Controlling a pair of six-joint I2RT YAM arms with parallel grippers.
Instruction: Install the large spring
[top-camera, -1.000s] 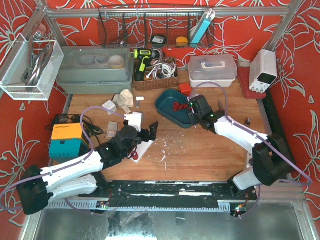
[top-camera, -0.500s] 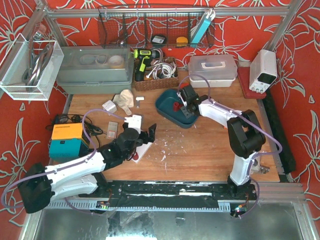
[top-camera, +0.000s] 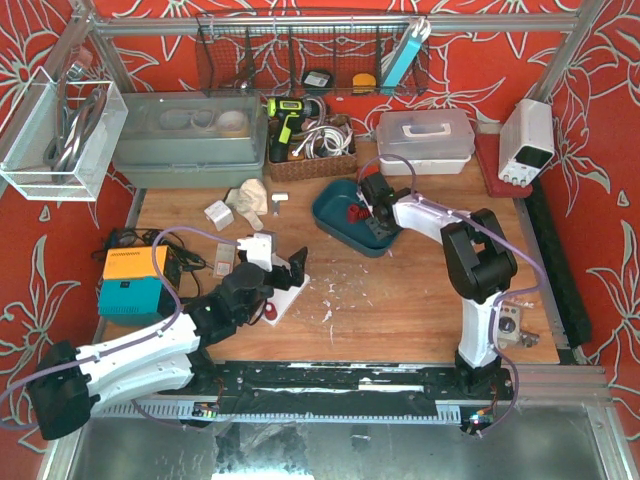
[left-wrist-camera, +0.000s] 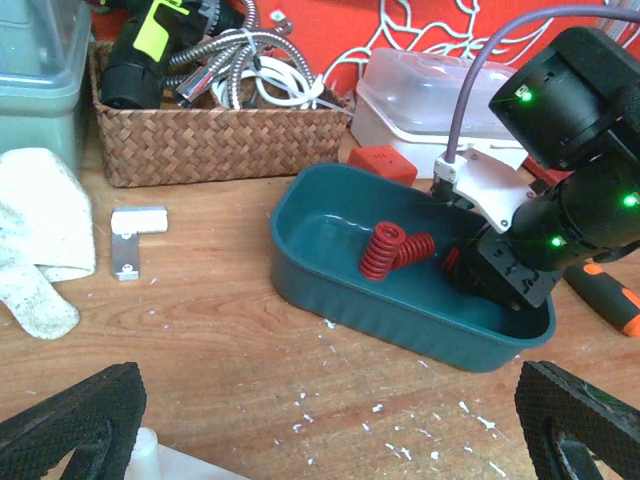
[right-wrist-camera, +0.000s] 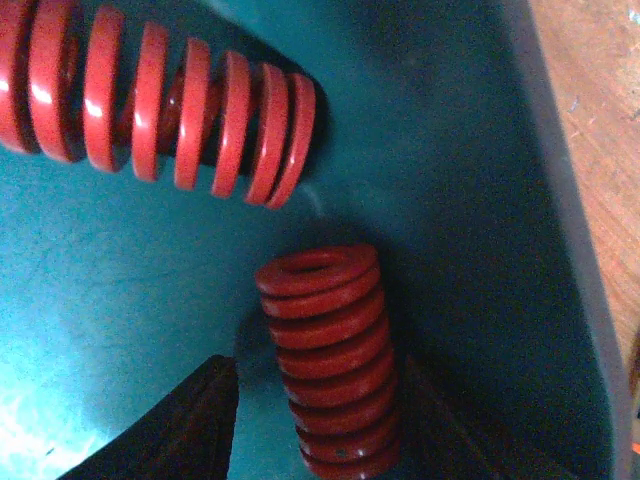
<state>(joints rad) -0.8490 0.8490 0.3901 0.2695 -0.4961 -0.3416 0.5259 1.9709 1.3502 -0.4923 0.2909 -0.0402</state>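
Note:
A teal tray (top-camera: 335, 222) at the table's middle back holds red springs. In the right wrist view the large spring (right-wrist-camera: 160, 100) lies on its side at top left. A shorter red spring (right-wrist-camera: 330, 350) lies between my right gripper's dark fingers (right-wrist-camera: 190, 420), with a gap showing on its left side. My right gripper (top-camera: 376, 212) is open and down inside the tray. The left wrist view shows three springs (left-wrist-camera: 392, 250) in the tray (left-wrist-camera: 400, 325). My left gripper (top-camera: 285, 270) is open and empty above a white block (top-camera: 292, 292).
A wicker basket (top-camera: 310, 160) with a drill, a clear lidded box (top-camera: 425, 140) and a grey bin (top-camera: 190, 140) line the back. An orange and teal box (top-camera: 135, 282) stands at left. A white cloth (left-wrist-camera: 35, 230) and a metal bracket (left-wrist-camera: 130, 235) lie near the basket.
My right arm has folded in toward the tray and its gripper has gone down into it, around the shorter spring. My left gripper has barely moved.

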